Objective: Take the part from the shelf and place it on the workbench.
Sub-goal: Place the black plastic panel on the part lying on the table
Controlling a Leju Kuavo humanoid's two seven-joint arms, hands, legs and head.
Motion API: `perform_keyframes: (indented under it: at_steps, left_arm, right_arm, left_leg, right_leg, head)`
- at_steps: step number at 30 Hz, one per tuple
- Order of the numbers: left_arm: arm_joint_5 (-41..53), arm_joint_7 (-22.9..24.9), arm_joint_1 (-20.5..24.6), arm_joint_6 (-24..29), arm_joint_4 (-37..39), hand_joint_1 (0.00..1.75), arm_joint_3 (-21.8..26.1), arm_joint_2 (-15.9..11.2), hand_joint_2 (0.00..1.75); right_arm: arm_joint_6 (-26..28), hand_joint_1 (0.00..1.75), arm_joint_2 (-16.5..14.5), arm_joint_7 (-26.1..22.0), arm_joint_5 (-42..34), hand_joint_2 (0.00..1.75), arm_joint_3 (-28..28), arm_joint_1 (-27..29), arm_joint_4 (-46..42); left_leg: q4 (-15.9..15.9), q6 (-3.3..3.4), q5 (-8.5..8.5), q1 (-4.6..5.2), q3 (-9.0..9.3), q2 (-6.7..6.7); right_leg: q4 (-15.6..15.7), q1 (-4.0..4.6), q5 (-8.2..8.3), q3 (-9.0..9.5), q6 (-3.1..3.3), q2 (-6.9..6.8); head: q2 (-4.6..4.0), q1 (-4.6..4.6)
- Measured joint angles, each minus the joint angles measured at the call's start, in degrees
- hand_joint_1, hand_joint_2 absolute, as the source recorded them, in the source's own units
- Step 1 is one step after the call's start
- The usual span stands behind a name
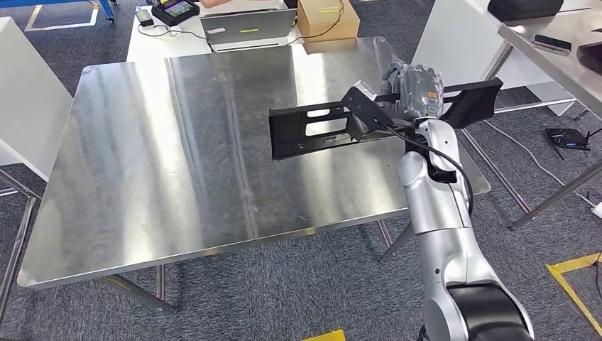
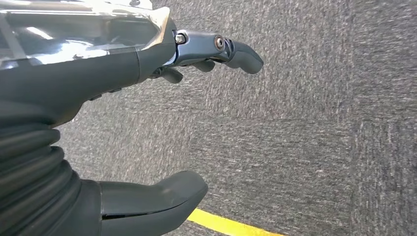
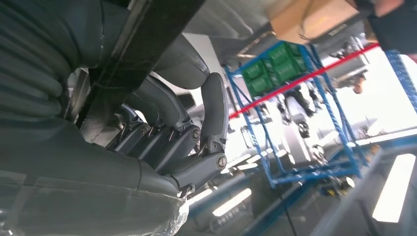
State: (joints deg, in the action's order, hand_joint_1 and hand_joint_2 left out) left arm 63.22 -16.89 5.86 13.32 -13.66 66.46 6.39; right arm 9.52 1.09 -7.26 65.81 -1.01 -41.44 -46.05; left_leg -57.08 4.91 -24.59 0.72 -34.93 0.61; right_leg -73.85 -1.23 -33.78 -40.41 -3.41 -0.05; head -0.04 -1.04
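The right hand [image 1: 415, 91] grips the long black slotted metal part [image 1: 334, 131] above the steel workbench's [image 1: 177, 156] right edge, while the left hand [image 2: 147, 64] hangs empty, fingers apart, no legible writing anywhere.

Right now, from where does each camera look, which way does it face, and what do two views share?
Head view: high on the body, looking forward and down at the workbench; shows the right arm, the right hand gripping the black part.
Left wrist view: behind the left hand, facing grey carpet.
Right wrist view: behind the right hand, facing a blue rack.
Shared: head and right wrist views both show the right hand and part.
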Motion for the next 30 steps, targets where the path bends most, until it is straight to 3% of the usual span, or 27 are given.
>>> perform_keyframes:
  at_steps: [1,2,4,6,8,10,12,14,15,16,17,19,20,21,25,26,27,30]
  left_arm:
    - [0.14,0.05,-0.04,-0.16,0.00,0.00,0.00,0.01,1.75]
    - [0.27,0.11,-0.08,-0.31,0.00,0.00,0.01,0.04,1.75]
    - [0.44,0.20,-0.08,-0.46,0.00,0.00,0.00,0.09,1.75]
    - [0.51,0.27,-0.04,-0.51,-0.01,0.00,-0.01,0.09,1.75]
    - [0.55,0.33,-0.03,-0.52,-0.02,0.00,-0.01,0.08,1.75]
    - [0.56,0.39,0.02,-0.53,-0.10,0.00,-0.02,0.10,1.75]
    - [0.56,0.42,0.07,-0.52,-0.24,0.00,-0.03,0.07,1.75]
    - [0.63,0.44,0.02,-0.48,-0.28,0.00,-0.03,0.04,1.75]
    - [0.74,0.50,-0.03,-0.39,-0.28,0.00,-0.03,0.05,1.75]
    - [0.86,0.60,-0.08,-0.27,-0.28,0.00,-0.03,0.07,1.75]
    - [0.98,0.70,-0.11,-0.09,-0.29,0.00,-0.03,0.08,1.75]
    - [1.07,0.86,-0.15,0.21,-0.30,0.00,-0.02,0.02,1.75]
    - [1.10,0.90,-0.16,0.31,-0.31,0.00,-0.02,0.01,1.75]
    - [1.12,0.93,-0.13,0.36,-0.31,0.00,-0.03,-0.01,1.75]
    - [1.20,1.06,0.09,0.43,-0.35,0.00,-0.05,0.01,1.75]
    - [1.25,1.04,0.08,0.43,-0.36,0.00,-0.05,0.03,1.75]
    - [1.32,1.01,0.08,0.42,-0.37,0.00,-0.05,0.05,1.75]
    - [1.47,0.80,0.07,0.36,-0.37,0.00,-0.05,0.07,1.75]
  right_arm:
    - [-0.07,1.75,0.12,0.02,0.01,1.75,0.17,0.33,-0.01]
    - [-0.13,1.75,0.25,0.02,0.02,1.75,0.34,0.56,-0.05]
    - [-0.28,1.75,0.50,0.02,0.09,1.75,0.68,0.69,-0.32]
    - [-0.58,1.75,0.66,0.01,0.29,1.75,1.03,0.78,-0.69]
    - [-0.75,1.75,0.73,0.03,0.53,1.75,1.32,1.01,-0.92]
    - [-0.75,1.75,0.80,0.04,0.68,1.75,1.45,1.18,-1.34]
    - [-0.77,1.75,0.84,0.02,0.78,1.75,1.52,1.18,-1.78]
    - [-0.95,1.75,0.81,-0.04,0.96,1.75,1.55,1.30,-1.88]
    - [-1.09,1.75,0.79,-0.08,1.05,1.75,1.57,1.42,-1.88]
    - [-1.22,1.75,0.79,-0.12,1.13,1.75,1.62,1.52,-1.88]
    - [-1.33,1.75,0.78,-0.15,1.17,1.75,1.71,1.58,-1.88]
    - [-1.46,1.75,0.75,-0.18,1.21,1.75,1.96,1.59,-1.87]
    - [-1.51,1.75,0.72,-0.18,1.22,1.75,2.08,1.50,-1.86]
    - [-1.58,1.75,0.68,-0.19,1.23,1.75,2.18,1.42,-1.85]
    - [-1.73,1.75,0.62,-0.22,1.37,1.75,2.33,1.24,-1.90]
    - [-1.73,1.75,0.63,-0.24,1.44,1.75,2.33,1.16,-1.91]
    - [-1.74,1.75,0.68,-0.24,1.57,1.75,2.34,1.08,-1.87]
    - [-1.73,1.75,0.76,0.12,2.44,1.75,2.35,1.12,-0.68]
  left_leg:
    - [-0.02,-0.12,-0.32,-0.01,0.41,0.09]
    - [-0.05,-0.30,-0.68,-0.03,0.93,0.18]
    - [-0.18,-0.84,-1.59,0.01,1.98,0.29]
    - [-0.32,-1.53,-2.44,0.18,2.51,0.37]
    - [-0.29,-2.23,-3.06,0.15,2.74,0.36]
    - [-1.11,-3.01,-3.78,-0.12,2.51,0.19]
    - [-5.95,-3.88,-5.47,-0.45,0.01,-0.05]
    - [-14.10,-4.61,-7.48,-0.82,-5.17,-0.18]
    - [-16.93,-4.82,-7.51,-1.01,-7.62,-0.19]
    - [-17.84,-4.93,-6.46,-1.16,-9.23,-0.22]
    - [-16.16,-4.91,-3.97,-1.27,-9.63,-0.26]
    - [-8.74,-4.55,2.08,-1.28,-7.82,-0.36]
    - [-5.50,-4.24,4.03,-1.13,-6.62,-0.38]
    - [-3.53,-3.87,4.53,-0.95,-5.75,-0.38]
    - [-1.91,-2.29,2.84,-0.67,-4.88,-0.21]
    - [-1.53,-1.94,2.68,-0.78,-4.51,-0.14]
    - [-1.20,-1.61,2.53,-0.88,-4.11,-0.08]
    - [-1.08,-0.95,1.86,-0.82,-3.39,0.06]
  right_leg:
    - [-0.07,-0.02,0.80,-0.58,-0.39,0.00]
    - [2.34,-0.05,2.57,0.07,-0.89,-0.01]
    - [10.99,-0.03,7.04,3.43,-1.58,-0.08]
    - [16.26,0.21,9.04,5.85,-0.81,-0.10]
    - [16.81,0.50,8.73,6.40,0.53,-0.01]
    - [16.94,0.16,8.23,7.03,1.46,0.13]
    - [17.07,-0.25,7.48,8.16,2.46,0.19]
    - [17.05,-0.21,6.58,9.34,3.01,0.16]
    - [17.04,-0.20,6.07,10.01,3.00,0.19]
    - [17.02,-0.21,5.53,10.75,2.88,0.25]
    - [17.02,-0.25,4.83,11.64,2.71,0.33]
    - [17.08,-0.28,3.28,13.37,2.26,0.45]
    - [17.10,-0.12,2.59,13.94,1.94,0.50]
    - [17.12,0.03,2.12,14.19,1.61,0.54]
    - [17.46,0.11,1.21,14.09,0.55,0.46]
    - [16.28,0.09,0.60,13.52,0.49,0.40]
    - [13.77,0.11,-0.41,12.18,0.59,0.35]
    - [2.10,0.22,-3.49,4.82,0.99,0.34]
  head:
    - [0.00,0.00]
    - [0.00,-0.01]
    - [0.00,-0.03]
    - [0.00,-0.03]
    - [0.00,0.02]
    - [0.00,0.07]
    - [0.00,0.14]
    - [0.00,0.17]
    - [0.00,0.17]
    - [0.00,0.18]
    - [0.00,0.18]
    - [0.00,0.15]
    - [-0.01,0.16]
    - [-0.01,0.18]
    - [-0.01,0.22]
    - [-0.01,0.20]
    - [0.00,0.15]
    - [0.00,0.05]
